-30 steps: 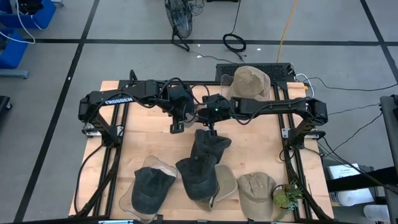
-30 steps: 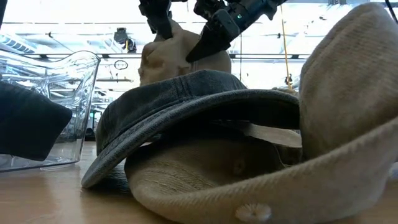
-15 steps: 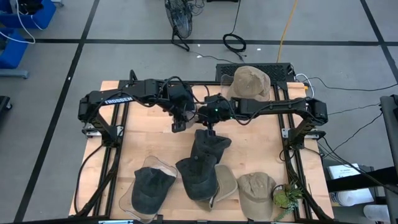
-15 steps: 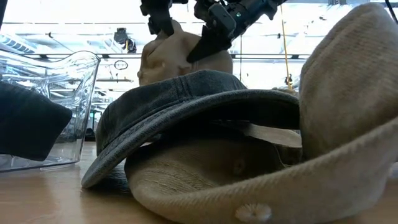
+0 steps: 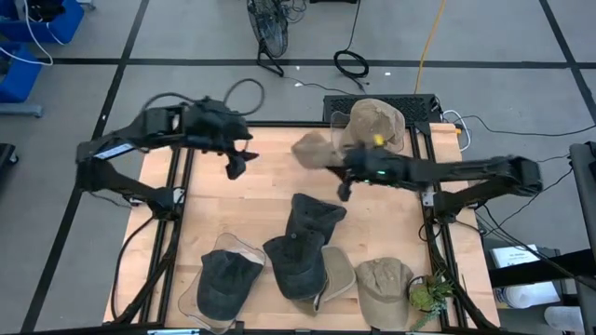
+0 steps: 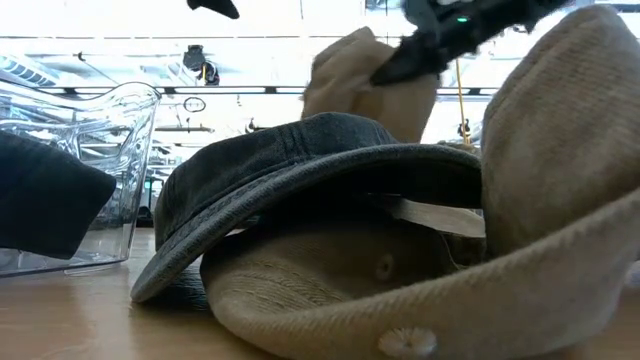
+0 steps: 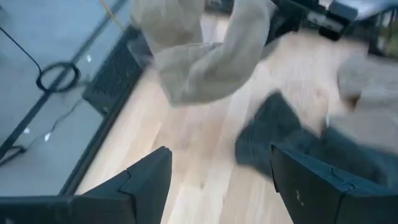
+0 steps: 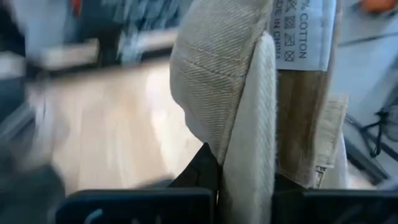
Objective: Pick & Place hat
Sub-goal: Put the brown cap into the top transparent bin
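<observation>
A tan hat (image 5: 312, 149) hangs in the air over the table's far middle, with my right gripper (image 5: 343, 186) shut on it; the low view shows it (image 6: 368, 85) above the heap of hats. My left gripper (image 5: 237, 165) stands open over the table's far left part, apart from the hat, nothing between its fingers (image 7: 149, 180). A second tan hat (image 5: 377, 121) sits on a clear stand at the far edge. Two dark hats (image 5: 312, 219) (image 5: 293, 265) lie overlapping in the table's middle. My right gripper pinches a fold of the tan hat's cloth at its rim (image 8: 249, 149) between its two fingers, several layers with the inner band and its label showing. The hat is lifted clear of the table and stretches from the gripper toward the far left.
Along the near edge lie a dark hat (image 5: 223, 279) on a clear stand and two tan hats (image 5: 382, 288) (image 5: 340, 270). A small green plant (image 5: 428, 296) stands at the near right corner. Bare wood (image 5: 214, 214) shows on the table's left half.
My left gripper has opened, let go of the tan hat and swung up and away toward the table's far left. My right gripper has carried the hat toward the right edge; the hat stays clear of the table.
</observation>
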